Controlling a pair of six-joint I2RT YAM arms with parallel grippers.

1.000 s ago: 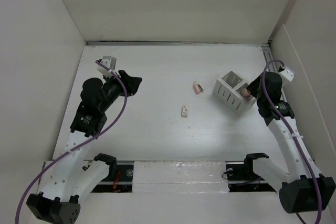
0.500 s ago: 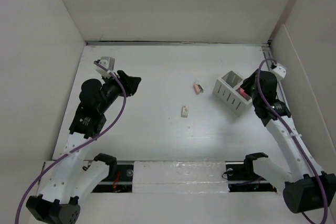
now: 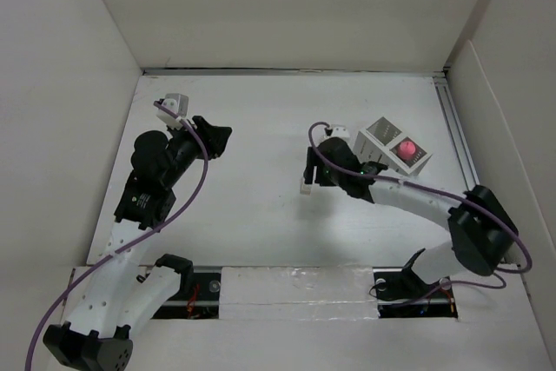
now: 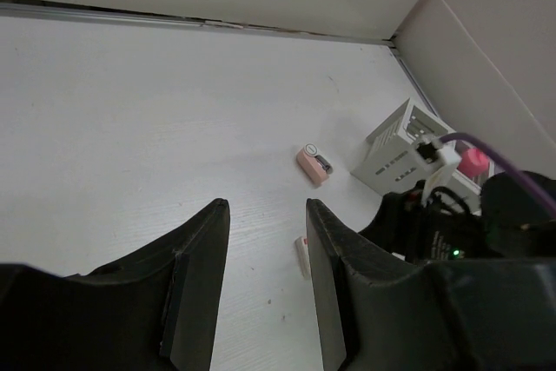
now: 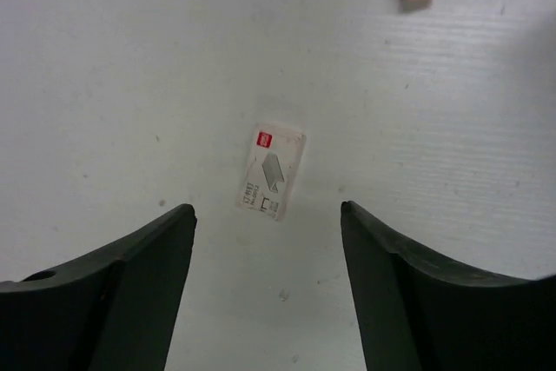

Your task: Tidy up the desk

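Desk: the large flat matte-white desk (image 3: 252, 215) is spreading under both arms, with only a few small items lying loose around its middle.

Just changed: a second ago the right arm was reaching into the small white slotted two-compartment box (image 3: 379, 138) at the right side. Now it is stretching across to the centre of the desk, well clear of that box.

Left behind: a round pink object (image 3: 406, 147) is sitting in the slotted box's nearer compartment (looks delivered, so I am counting one item as sorted).

Right gripper: the right gripper (image 5: 265, 213) is hovering with its fingers spread wide and holding nothing, straddling a small white cardboard staple box with a red label (image 5: 273, 171) that is lying flat and untouched.

Nearby: a small pink block with a metal fitting (image 4: 313, 165) is lying just beyond the staple box, apart from it.

Left gripper: the left gripper (image 4: 265, 213) is hanging over the left half, parted a little and empty, in the same pose as a second ago.

Meaning for the task: sorting is partly done. The staple box is probably next, needing a straight descent and a close across its short sides.

Risk: the flat box is sitting low, so the fingertips may skid over it.
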